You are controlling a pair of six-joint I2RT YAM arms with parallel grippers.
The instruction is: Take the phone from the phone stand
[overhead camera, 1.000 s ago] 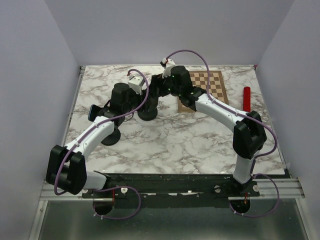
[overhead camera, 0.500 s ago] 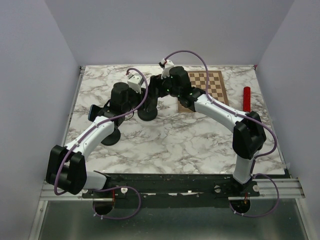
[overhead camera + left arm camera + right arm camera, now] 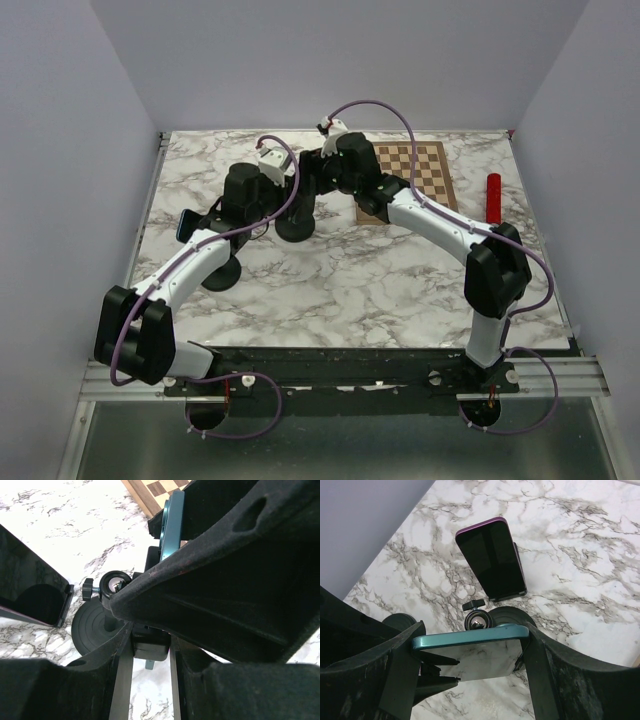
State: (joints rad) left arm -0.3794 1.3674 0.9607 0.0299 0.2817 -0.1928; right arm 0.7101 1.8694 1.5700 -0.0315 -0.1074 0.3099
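Observation:
A teal phone point(image 3: 470, 639) is held edge-up between the fingers of my right gripper point(image 3: 470, 652), just in front of the ball joint point(image 3: 479, 621) of the black phone stand point(image 3: 516, 616). In the left wrist view the same phone point(image 3: 170, 525) shows as a thin teal edge under the right gripper's black body. My left gripper point(image 3: 150, 652) is shut on the stand's black holder block point(image 3: 150, 647), below the phone. From above, both grippers meet over the stand's round base point(image 3: 295, 228), and the phone itself is hidden by them.
A purple-edged phone point(image 3: 492, 560) leans on a second stand point(image 3: 220, 275) at the left. A wooden chessboard point(image 3: 415, 175) lies at the back right, with a red cylinder point(image 3: 493, 195) to the right of it. Walls enclose the marble table point(image 3: 380, 290).
The left gripper's jaws have closed in onto the stand's holder block. The right gripper keeps its hold on the teal phone, and both arms have hardly moved.

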